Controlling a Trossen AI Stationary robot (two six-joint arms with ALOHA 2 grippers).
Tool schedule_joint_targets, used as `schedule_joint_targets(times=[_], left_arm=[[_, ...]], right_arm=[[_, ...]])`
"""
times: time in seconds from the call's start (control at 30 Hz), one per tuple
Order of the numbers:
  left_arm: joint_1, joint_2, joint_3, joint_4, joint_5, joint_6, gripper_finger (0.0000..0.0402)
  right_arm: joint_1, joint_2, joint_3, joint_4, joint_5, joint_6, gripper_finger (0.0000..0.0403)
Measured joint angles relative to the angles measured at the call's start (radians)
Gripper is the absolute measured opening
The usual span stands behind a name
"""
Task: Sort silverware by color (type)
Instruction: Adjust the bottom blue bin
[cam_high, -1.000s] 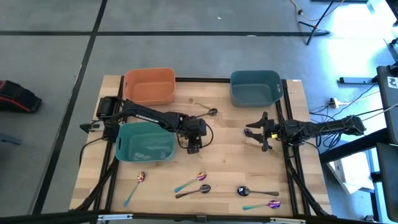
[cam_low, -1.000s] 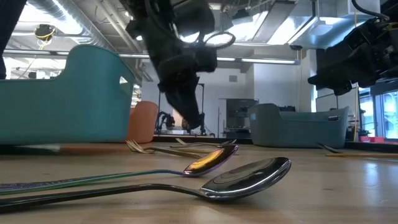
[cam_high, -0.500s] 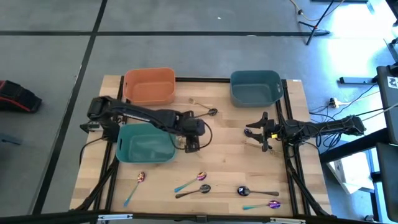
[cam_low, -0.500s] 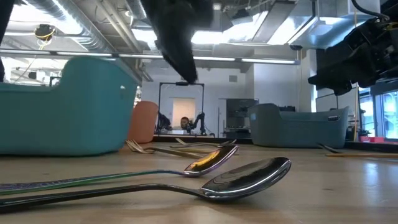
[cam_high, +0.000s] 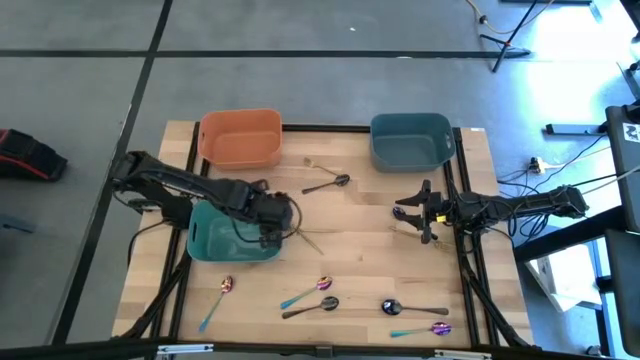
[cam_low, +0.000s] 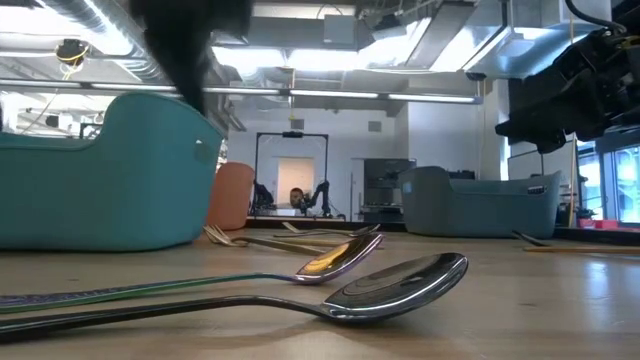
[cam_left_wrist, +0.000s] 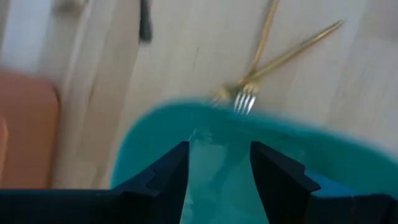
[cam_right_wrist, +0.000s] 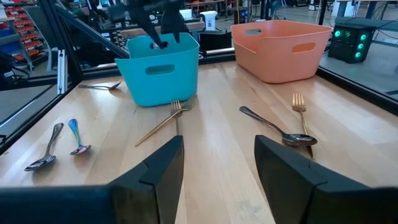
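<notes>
1. Hovering over the right rim of the teal bin (cam_high: 232, 238), the left tool (cam_high: 272, 222) is showing spread, empty fingers (cam_left_wrist: 168, 177).
2. Lying crossed on the worktop (cam_high: 370, 255) just right of that bin are two gold forks (cam_high: 305, 237).
3. Sitting by the orange bin (cam_high: 240, 137) are a black spoon (cam_high: 328, 184) and a gold fork (cam_high: 316, 165).
4. Waiting at the worktop's right side, the right tool (cam_high: 424, 212) is released and holding nothing.
5. Resting along the front edge are a purple-and-teal spoon (cam_high: 308, 291), a black spoon at front (cam_high: 311, 307) and others.
</notes>
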Motion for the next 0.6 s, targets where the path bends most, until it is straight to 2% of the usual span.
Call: schedule_joint_targets(times=[0.13,0.3,0.4,0.6], left_arm=[[-0.012,-0.062,-0.145,0.077,0.024,-0.100,0.0166],[-0.011,-0.071,-0.255,0.302,0.079,-0.065,0.0166],[-0.007,-0.070,-0.284,0.403,0.088,-0.026,0.0166],[-0.003,-0.068,-0.241,0.425,0.074,0.031,0.0166]], right_arm=[[0.000,0.000,0.000,0.000,0.001,0.000,0.0189],[0.000,0.000,0.000,0.000,0.001,0.000,0.0189],[0.000,0.000,0.000,0.000,0.002,0.000,0.0189],[0.000,0.000,0.000,0.001,0.002,0.000,0.0189]])
